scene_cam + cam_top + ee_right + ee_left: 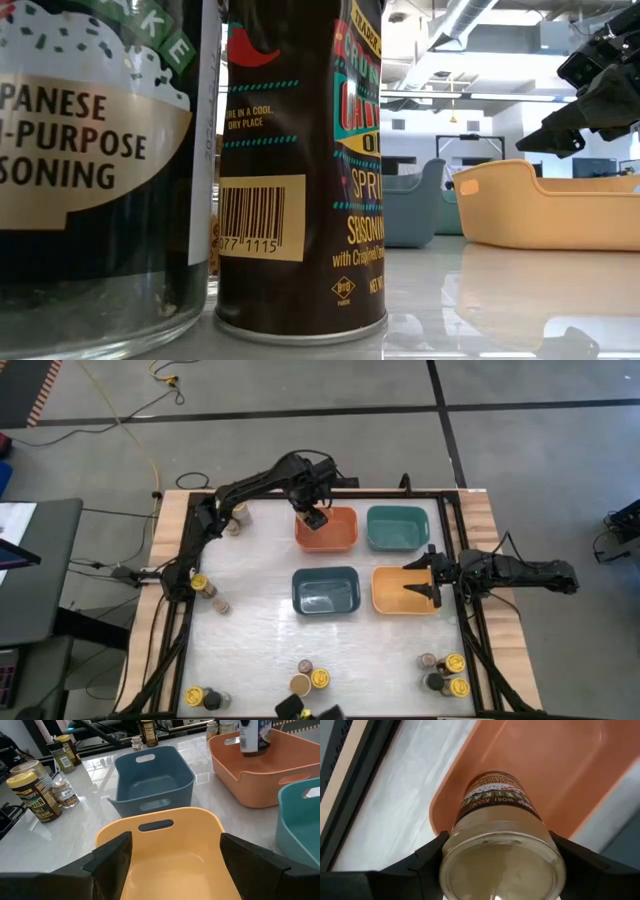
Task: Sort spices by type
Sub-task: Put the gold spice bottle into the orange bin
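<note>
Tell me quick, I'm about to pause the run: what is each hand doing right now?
Left hand: closed on a spice jar, held above the orange bin.
Right hand: open, empty, over the yellow bin.

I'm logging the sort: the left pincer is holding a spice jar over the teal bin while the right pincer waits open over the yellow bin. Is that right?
Not quite. The left pincer holds the spice jar over the orange bin, not the teal one; the high view and left wrist view show it. The right pincer does wait open over the yellow bin.
</note>
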Motion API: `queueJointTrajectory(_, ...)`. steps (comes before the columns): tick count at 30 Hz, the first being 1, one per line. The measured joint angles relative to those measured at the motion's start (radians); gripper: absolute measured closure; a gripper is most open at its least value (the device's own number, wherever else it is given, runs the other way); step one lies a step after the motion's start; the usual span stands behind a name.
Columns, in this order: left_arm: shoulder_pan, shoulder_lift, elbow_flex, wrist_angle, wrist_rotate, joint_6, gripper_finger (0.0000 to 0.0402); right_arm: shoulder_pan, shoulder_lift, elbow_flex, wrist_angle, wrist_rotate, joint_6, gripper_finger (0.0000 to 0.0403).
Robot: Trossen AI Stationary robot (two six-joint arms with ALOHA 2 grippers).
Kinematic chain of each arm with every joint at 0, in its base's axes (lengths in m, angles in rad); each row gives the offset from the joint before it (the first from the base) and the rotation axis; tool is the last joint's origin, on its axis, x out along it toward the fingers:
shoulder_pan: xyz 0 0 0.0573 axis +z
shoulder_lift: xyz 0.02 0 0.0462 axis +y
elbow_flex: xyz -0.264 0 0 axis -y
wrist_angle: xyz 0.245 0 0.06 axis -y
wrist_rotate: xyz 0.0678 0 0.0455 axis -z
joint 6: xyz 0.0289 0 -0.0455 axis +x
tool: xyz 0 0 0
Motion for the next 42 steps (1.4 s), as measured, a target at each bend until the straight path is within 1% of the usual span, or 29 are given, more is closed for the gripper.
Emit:
queueJointTrajectory(3,0.006,0.01,-0.001,0.01,0.029,0.007,0.0124,0.0,0.0,0.0,0.0,0.0,0.0,0.0074)
queueJointTrajectory(11,0.006,0.025,-0.006,0.042,0.041,0.019,0.0112,0.0,0.0,0.0,0.0,0.0,0.0,0.0074)
queueJointTrajectory(24,0.004,0.025,-0.008,0.062,0.041,-0.018,0.011,0.0,0.0,0.0,0.0,0.0,0.0,0.0074)
queueJointTrajectory(32,0.004,0.024,-0.008,0.043,0.04,-0.081,0.0109,0.0,0.0,0.0,0.0,0.0,0.0,0.0074)
queueJointTrajectory(42,0.004,0.024,-0.009,0.082,0.015,-0.11,0.0109,0.0,0.0,0.0,0.0,0.0,0.0,0.0074)
